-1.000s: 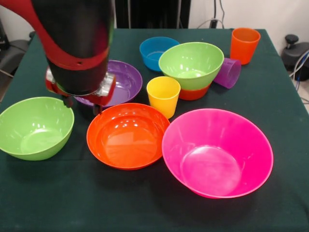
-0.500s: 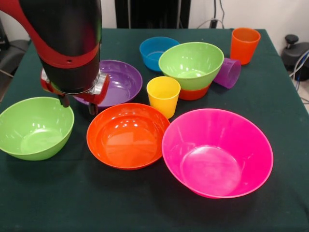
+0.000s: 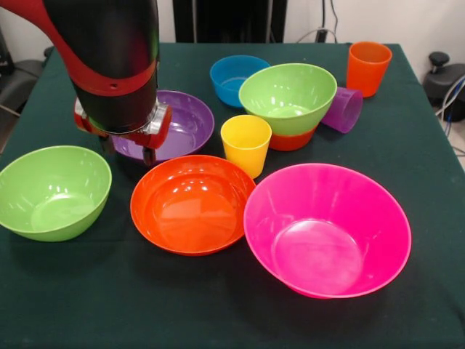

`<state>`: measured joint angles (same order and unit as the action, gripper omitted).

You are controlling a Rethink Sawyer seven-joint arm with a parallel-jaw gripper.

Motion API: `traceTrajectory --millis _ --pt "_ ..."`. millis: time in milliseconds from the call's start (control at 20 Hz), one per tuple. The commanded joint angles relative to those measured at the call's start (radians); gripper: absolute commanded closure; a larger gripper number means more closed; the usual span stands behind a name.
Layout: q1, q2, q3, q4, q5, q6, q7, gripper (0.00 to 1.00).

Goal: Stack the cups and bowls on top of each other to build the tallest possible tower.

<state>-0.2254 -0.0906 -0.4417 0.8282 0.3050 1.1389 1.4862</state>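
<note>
Hovering over the purple bowl [image 3: 182, 123], tool [image 3: 128, 150] fingers spread and empty, large orange bowl [image 3: 192, 203] just beside.

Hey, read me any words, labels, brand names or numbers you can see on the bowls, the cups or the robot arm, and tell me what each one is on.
None: the bowls, the cups, the table and the arm show no readable text or numbers.

A green glossy plastic bowl [image 3: 288, 97] sits nested in a small orange plastic bowl [image 3: 292, 139]; right of them lies a tipped purple plastic tumbler [image 3: 343, 109].
</note>
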Motion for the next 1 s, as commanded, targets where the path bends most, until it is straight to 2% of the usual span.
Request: traceTrajectory --millis 50,200,650,1000 --pt "-0.003 0.001 0.184 0.080 -0.095 -0.062 -0.188 0.00" --pt "-0.013 0.015 0.202 0.065 -0.111 -0.075 -0.181 0.00" --pt "-0.032 -0.002 0.264 0.119 -0.133 -0.110 -0.153 0.00" --pt "-0.036 -0.003 0.276 0.091 -0.156 -0.068 -0.134 0.00"
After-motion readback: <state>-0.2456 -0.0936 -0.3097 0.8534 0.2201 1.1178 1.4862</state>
